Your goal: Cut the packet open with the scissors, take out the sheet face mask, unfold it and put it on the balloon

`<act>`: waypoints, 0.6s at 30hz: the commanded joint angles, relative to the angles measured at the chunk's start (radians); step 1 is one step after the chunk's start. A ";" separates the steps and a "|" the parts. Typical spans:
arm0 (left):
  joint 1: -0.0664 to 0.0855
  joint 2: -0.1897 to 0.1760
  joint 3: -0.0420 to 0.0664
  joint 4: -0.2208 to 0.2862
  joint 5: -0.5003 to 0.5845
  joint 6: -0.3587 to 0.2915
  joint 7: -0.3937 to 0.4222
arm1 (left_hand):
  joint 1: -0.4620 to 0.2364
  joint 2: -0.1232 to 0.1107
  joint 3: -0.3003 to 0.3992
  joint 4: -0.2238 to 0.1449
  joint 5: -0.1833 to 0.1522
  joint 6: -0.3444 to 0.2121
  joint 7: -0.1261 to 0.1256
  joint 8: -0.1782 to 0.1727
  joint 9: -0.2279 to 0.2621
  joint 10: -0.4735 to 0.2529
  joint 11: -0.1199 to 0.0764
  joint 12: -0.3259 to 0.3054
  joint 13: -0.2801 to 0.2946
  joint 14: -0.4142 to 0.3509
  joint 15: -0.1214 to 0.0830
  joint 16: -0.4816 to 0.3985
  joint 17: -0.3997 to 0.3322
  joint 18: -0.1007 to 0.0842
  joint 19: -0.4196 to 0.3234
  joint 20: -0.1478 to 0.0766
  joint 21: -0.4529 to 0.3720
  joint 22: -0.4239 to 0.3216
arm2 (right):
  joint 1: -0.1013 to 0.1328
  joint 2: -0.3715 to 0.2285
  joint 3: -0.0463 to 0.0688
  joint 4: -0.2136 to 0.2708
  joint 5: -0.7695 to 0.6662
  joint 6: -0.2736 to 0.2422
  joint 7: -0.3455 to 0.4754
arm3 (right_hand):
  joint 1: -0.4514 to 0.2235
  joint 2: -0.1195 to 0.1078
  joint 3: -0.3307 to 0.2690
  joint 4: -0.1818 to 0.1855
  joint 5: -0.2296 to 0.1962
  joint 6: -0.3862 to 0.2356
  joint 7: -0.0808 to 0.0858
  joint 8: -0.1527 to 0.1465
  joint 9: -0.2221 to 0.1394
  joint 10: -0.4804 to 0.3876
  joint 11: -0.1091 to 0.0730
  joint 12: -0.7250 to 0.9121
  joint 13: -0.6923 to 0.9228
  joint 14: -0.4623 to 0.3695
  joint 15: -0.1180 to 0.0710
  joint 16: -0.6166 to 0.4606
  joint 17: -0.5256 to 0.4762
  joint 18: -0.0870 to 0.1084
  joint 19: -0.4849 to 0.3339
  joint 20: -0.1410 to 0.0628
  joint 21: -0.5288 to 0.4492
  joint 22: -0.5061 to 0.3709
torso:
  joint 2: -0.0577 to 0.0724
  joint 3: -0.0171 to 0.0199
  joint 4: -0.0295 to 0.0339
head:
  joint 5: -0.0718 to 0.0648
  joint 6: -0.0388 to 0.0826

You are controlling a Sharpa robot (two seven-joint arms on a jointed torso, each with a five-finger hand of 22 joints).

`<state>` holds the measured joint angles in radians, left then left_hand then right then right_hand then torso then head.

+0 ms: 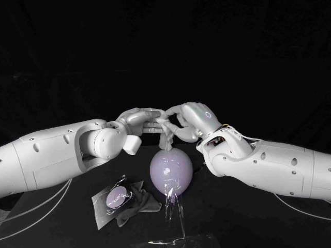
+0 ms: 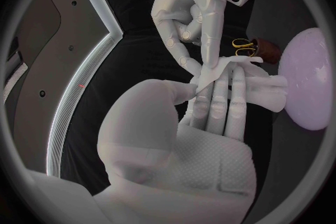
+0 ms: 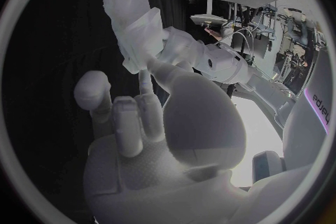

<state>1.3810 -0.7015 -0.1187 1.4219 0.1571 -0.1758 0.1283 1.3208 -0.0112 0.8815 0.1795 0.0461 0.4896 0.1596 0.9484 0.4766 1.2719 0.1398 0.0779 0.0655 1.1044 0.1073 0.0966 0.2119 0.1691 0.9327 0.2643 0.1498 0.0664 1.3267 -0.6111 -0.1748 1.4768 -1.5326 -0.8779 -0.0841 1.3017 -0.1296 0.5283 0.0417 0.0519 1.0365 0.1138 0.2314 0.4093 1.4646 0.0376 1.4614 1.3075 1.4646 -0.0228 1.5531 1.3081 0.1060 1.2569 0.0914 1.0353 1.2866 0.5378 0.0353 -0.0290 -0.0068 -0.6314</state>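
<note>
Both arms reach in toward the middle and meet well above the table (image 1: 240, 222). The left hand (image 1: 139, 120) is turned toward the right, its fingers laid out fairly straight and its thumb pressed down on one end of the sheet face mask (image 2: 210, 74). Opposite and almost touching it, the right hand (image 1: 194, 118) curls over from the right and pinches the same pale sheet between thumb and fingers. The mask is still bunched into a narrow strip. It hangs from between the two hands down to the top of the lavender balloon (image 1: 170, 170), which stands directly beneath them. The packet (image 1: 119, 199) lies flat on the table, near and left of the balloon. Gold-handled scissors (image 2: 243, 45) stand in a brown holder (image 2: 267, 49) just beside the balloon.
</note>
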 commanded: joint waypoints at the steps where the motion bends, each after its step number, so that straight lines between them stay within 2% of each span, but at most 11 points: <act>1: 0.003 0.003 0.004 0.006 -0.005 0.018 0.014 | -0.001 0.000 0.001 -0.003 0.002 0.005 0.051 0.044 0.082 0.003 0.000 0.001 0.002 0.006 0.002 0.003 0.001 0.015 -0.001 0.001 -0.002 0.002 | -0.003 0.000 -0.002 -0.003 -0.012 0.037 -0.022 | 0.012 0.024 0.008 0.004 -0.003 0.017 -0.008 0.011 0.007 0.053 -0.007 0.007 0.186 0.096 -0.003 0.006 0.237 0.009 0.003 -0.004 0.003 0.006 | 0.000 0.0003 -0.0002 | -0.001 0.000; 7: 0.003 0.003 0.004 0.005 -0.006 0.020 0.013 | -0.001 0.000 0.001 -0.003 0.002 0.005 0.051 0.044 0.082 0.003 0.000 0.001 0.002 0.006 0.002 0.003 0.001 0.015 -0.001 0.001 -0.002 0.002 | -0.004 -0.001 -0.002 0.001 -0.001 0.013 -0.012 | 0.041 0.039 0.020 -0.013 -0.003 0.037 -0.021 0.036 0.027 0.061 -0.020 0.020 0.195 0.102 -0.014 0.013 0.252 0.004 0.020 -0.012 0.028 0.021 | 0.001 -0.0001 0.0001 | -0.002 -0.001; 18: 0.003 0.003 0.004 0.003 -0.006 0.019 0.012 | 0.001 -0.001 0.001 -0.005 0.003 0.006 0.051 0.044 0.081 0.004 0.000 0.001 0.002 0.006 0.001 0.003 0.001 0.015 -0.001 0.001 -0.002 0.002 | -0.005 -0.004 -0.001 0.012 0.011 -0.009 0.003 | 0.048 0.030 0.036 -0.029 -0.002 0.050 -0.034 0.086 0.070 0.074 -0.033 0.037 0.209 0.106 -0.026 0.018 0.263 -0.002 0.045 -0.025 0.057 0.041 | 0.000 0.0001 -0.0001 | 0.000 -0.001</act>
<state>1.3810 -0.7008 -0.1185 1.4213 0.1528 -0.1759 0.1232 1.3196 -0.0126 0.8815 0.1794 0.0461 0.4890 0.1595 0.9484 0.4767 1.2722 0.1391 0.0723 0.0663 1.1043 0.1075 0.0966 0.2118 0.1687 0.9327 0.2643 0.1498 0.0672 1.3244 -0.6133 -0.1749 1.4901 -1.5258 -0.8860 -0.0802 1.3478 -0.0946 0.5622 0.0163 0.0458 1.0810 0.0801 0.3140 0.4770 1.4686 0.0124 1.4939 1.3081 1.4684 -0.0416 1.5673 1.3074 0.1055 1.2932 0.0664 1.0860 1.3083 0.5380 0.0353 -0.0290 -0.0077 -0.6327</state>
